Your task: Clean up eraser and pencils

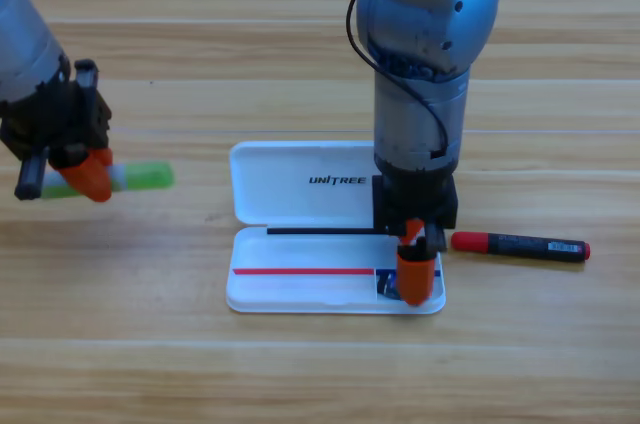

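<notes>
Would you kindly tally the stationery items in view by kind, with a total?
Markers: 2, the green one at the left gripper, the red one on the table.
Erasers: 1, in the case under the right gripper.
Cases: 1.
Total: 4

Bare table [320,374] below white case [290,184].
</notes>
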Action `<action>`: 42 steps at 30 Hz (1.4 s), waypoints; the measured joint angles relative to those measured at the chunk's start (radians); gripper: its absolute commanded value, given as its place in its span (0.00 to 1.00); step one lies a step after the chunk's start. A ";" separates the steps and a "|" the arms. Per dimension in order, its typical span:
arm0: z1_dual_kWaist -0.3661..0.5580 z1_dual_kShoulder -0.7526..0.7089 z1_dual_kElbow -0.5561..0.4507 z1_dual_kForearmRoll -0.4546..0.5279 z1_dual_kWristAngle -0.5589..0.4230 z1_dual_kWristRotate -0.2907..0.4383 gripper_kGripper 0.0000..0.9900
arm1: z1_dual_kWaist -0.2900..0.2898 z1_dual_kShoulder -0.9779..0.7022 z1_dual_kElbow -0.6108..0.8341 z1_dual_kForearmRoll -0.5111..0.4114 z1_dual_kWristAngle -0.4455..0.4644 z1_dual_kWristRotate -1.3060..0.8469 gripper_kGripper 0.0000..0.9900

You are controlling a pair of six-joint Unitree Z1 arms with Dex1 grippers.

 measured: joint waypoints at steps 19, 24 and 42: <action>-0.086 -0.002 -0.129 0.059 0.003 -0.011 0.00 | -0.163 -0.460 0.522 -0.159 -0.001 -0.128 0.86; -0.162 0.048 -0.176 0.059 0.011 -0.047 0.00 | -0.231 -0.415 0.611 -0.317 -0.042 -0.173 0.86; -0.362 0.360 -0.319 0.059 0.012 -0.107 0.00 | -0.242 -0.217 0.531 -0.399 -0.049 -0.209 0.75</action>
